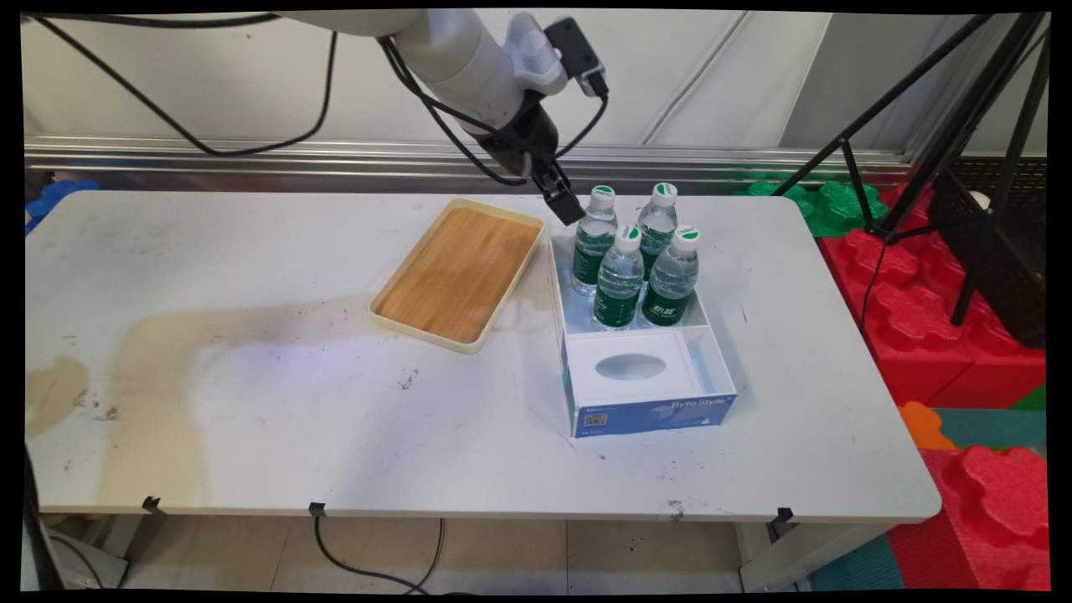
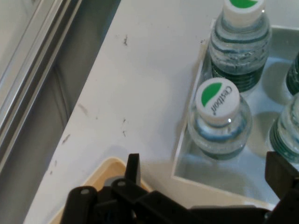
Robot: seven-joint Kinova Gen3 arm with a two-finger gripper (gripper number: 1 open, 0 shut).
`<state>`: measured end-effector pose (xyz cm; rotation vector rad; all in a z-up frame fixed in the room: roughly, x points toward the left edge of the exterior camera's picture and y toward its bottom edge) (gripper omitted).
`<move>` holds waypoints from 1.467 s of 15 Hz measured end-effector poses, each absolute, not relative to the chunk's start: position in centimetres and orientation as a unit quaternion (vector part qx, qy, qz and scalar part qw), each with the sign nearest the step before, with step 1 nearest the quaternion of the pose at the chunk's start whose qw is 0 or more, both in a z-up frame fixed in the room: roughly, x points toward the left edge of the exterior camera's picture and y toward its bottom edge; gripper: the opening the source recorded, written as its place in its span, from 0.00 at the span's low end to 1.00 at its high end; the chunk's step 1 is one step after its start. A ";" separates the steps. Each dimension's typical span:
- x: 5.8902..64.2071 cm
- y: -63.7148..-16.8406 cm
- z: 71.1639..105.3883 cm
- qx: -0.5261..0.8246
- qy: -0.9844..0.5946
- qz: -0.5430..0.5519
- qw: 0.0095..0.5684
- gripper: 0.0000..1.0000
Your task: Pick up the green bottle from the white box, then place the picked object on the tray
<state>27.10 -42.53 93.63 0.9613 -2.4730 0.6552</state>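
Gripper (image 1: 568, 203): fingers parted, apparently holding nothing, poised beside the far-left water bottle (image 1: 595, 241). Bottle upright in the white box (image 1: 649, 394), its cap not between the fingers. Wooden tray (image 1: 459, 274) beside the box.

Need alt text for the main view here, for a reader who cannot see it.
A black gripper on a white arm hangs just left of four water bottles standing in the far half of an open white box. An empty wooden tray lies left of the box on a stained white table.

I count four water bottles (image 1: 636, 260), one white box (image 1: 645, 381), one wooden tray (image 1: 459, 273), one table (image 1: 251, 335).
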 end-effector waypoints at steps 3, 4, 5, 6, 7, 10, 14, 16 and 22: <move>26.6 -43.9 92.3 0.342 -0.890 0.225 0.201 1.00; 26.4 -44.2 92.0 0.341 -0.891 0.222 0.201 1.00; 26.1 -44.8 91.3 0.340 -0.893 0.215 0.201 1.00; 25.9 -45.0 90.9 0.339 -0.894 0.212 0.202 1.00; 25.5 -45.5 90.2 0.338 -0.895 0.207 0.203 1.00; 24.7 -46.7 88.7 0.340 -0.896 0.197 0.205 1.00; 24.4 -47.6 87.4 0.339 -0.898 0.186 0.208 0.00; 24.4 -47.9 87.2 0.336 -0.899 0.186 0.210 0.00; 25.2 -47.3 88.0 0.326 -0.901 0.188 0.217 0.00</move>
